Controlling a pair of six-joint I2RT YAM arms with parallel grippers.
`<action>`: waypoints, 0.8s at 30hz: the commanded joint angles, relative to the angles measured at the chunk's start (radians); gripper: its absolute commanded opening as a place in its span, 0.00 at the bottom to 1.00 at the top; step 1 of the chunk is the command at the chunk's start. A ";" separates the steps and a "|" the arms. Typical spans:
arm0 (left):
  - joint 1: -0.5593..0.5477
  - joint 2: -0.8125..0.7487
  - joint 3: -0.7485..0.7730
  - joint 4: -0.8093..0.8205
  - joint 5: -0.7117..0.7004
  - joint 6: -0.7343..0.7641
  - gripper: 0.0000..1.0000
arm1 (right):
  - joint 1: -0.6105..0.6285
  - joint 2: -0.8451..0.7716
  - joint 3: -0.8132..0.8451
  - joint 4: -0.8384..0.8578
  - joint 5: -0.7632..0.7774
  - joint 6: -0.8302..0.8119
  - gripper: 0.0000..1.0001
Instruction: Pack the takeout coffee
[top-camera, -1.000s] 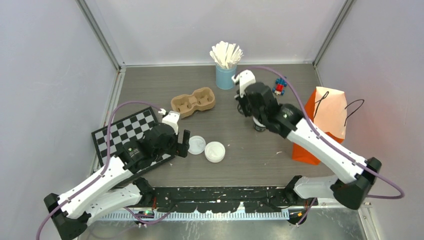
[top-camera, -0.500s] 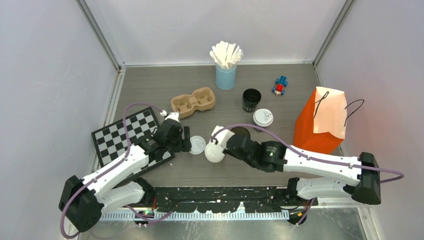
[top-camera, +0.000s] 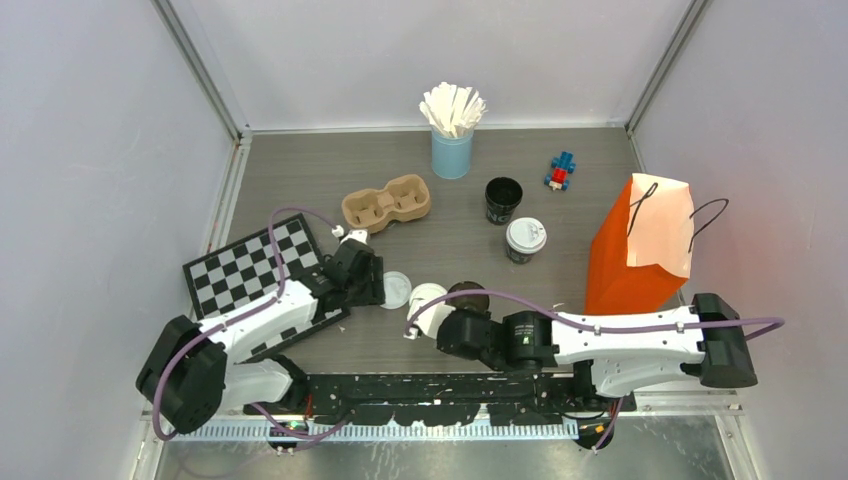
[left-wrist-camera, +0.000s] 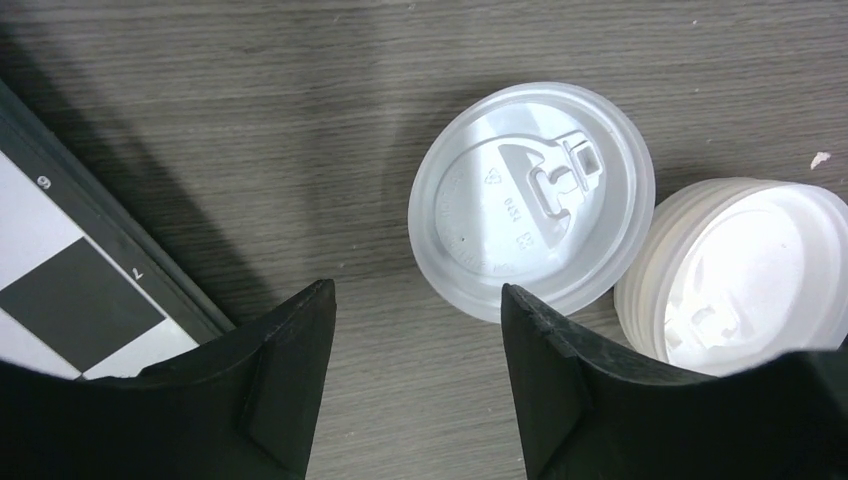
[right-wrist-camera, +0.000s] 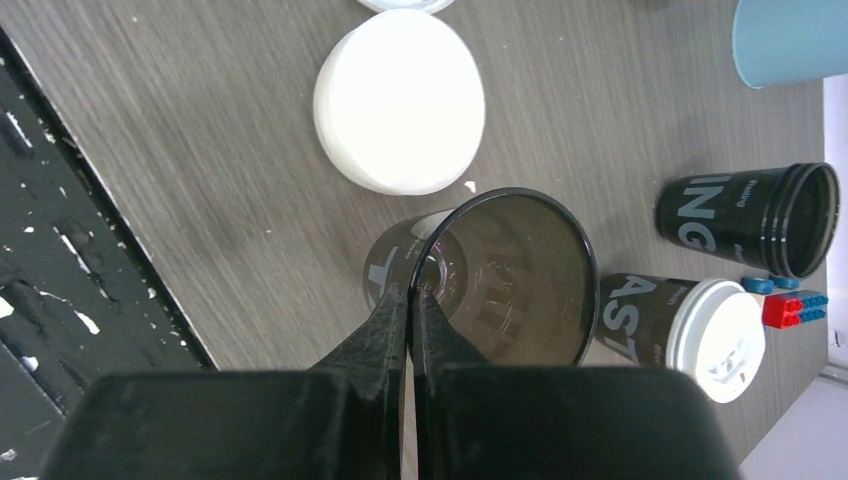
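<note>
Well, the biggest thing was the orange paper bag (top-camera: 640, 250), standing at the right, well apart from both grippers. The cardboard cup carrier (top-camera: 386, 203) sat farther back, left of the middle. Two black cups waited toward the back, just right of the middle: the open black cup (top-camera: 503, 200) and, just nearer, the lidded black cup (top-camera: 525, 240). A third one, the held black cup (right-wrist-camera: 510, 275), was in the near middle with its mouth up and no lid on. The right gripper (right-wrist-camera: 410, 290) was pinched tight on its rim, one finger inside and one outside. Whether the cup rested on the table could not be told.

The next move likely turned on the flat sip lid (left-wrist-camera: 532, 200). It lay on the table just past the left gripper (left-wrist-camera: 415, 300), more in front of one finger than the other. Those jaws stood partly apart and held nothing. The lid was round, so it had no long side to line up with. The left arm was the nearer one to it. The second white lid (left-wrist-camera: 740, 275) lay just to its right, touching or nearly so.

The left wrist view showed the sip hole and the bare gap between the fingers, which the top view did not. The right wrist view showed the pinch on the rim. Only the top view showed the bag and both arms together.
</note>
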 joint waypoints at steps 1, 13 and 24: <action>0.007 0.021 -0.009 0.121 -0.009 -0.003 0.62 | 0.035 0.028 -0.021 0.052 0.033 0.051 0.00; 0.008 0.150 -0.012 0.191 -0.016 0.000 0.52 | 0.078 0.047 -0.093 0.205 0.020 0.065 0.00; 0.010 0.174 -0.001 0.216 -0.016 0.038 0.09 | 0.095 0.114 -0.127 0.339 0.031 0.024 0.00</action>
